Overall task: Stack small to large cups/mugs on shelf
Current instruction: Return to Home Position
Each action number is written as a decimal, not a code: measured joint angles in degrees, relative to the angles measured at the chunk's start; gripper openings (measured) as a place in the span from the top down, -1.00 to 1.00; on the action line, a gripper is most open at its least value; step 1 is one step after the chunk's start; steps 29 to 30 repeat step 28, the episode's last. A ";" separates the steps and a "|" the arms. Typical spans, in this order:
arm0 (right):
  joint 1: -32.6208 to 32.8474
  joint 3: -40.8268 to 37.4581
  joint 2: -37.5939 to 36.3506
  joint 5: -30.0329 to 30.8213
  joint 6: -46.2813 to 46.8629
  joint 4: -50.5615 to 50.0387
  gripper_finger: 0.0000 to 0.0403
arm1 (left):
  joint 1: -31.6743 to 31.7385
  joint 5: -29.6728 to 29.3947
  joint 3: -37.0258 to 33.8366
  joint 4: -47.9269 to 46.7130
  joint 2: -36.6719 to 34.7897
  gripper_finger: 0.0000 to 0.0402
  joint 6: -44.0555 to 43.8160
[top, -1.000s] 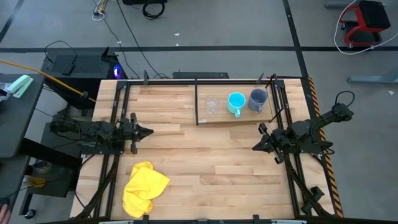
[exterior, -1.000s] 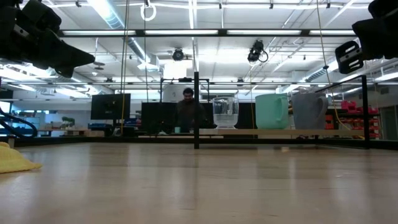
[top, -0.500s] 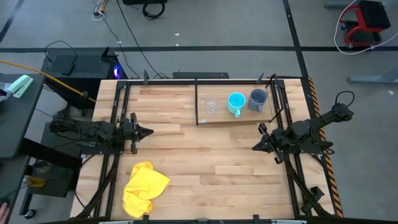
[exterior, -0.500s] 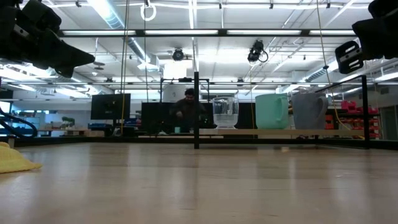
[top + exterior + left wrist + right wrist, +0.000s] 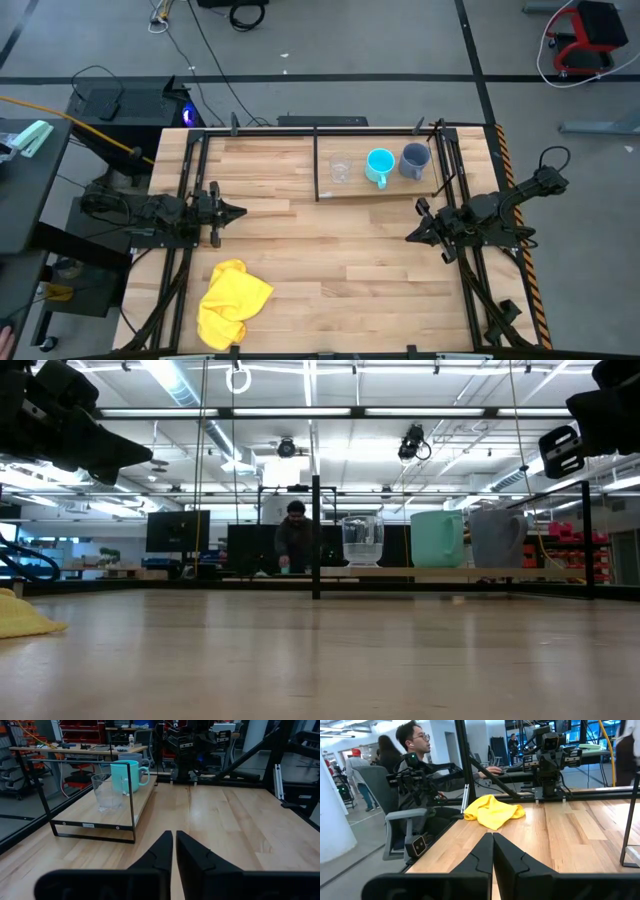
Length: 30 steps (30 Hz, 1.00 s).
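Observation:
Three vessels stand side by side on their bases on the light-wood shelf [image 5: 385,190] at the table's far right: a clear glass cup [image 5: 340,170], a cyan mug [image 5: 379,166] and a dark grey-blue mug [image 5: 414,160]. The left wrist view shows the glass cup [image 5: 106,793] and the cyan mug [image 5: 126,776]. My left gripper [image 5: 238,211] is shut and empty at the table's left side. My right gripper [image 5: 410,236] is shut and empty at the right side, nearer than the shelf.
A crumpled yellow cloth [image 5: 232,301] lies at the near left. Thin black uprights [image 5: 317,160] frame the shelf. People sit beyond the table's left edge in the right wrist view [image 5: 415,750]. Bare wooden tabletop [image 5: 330,260] lies between the arms.

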 joint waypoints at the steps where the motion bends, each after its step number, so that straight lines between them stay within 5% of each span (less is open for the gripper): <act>1: 0.00 0.00 0.02 -0.01 0.01 0.00 0.92 | -0.02 0.00 0.00 -0.02 0.00 0.86 0.00; 30: 0.00 0.00 0.00 0.00 0.01 -0.02 0.92 | -0.02 -0.01 0.00 -0.02 0.00 0.88 -0.02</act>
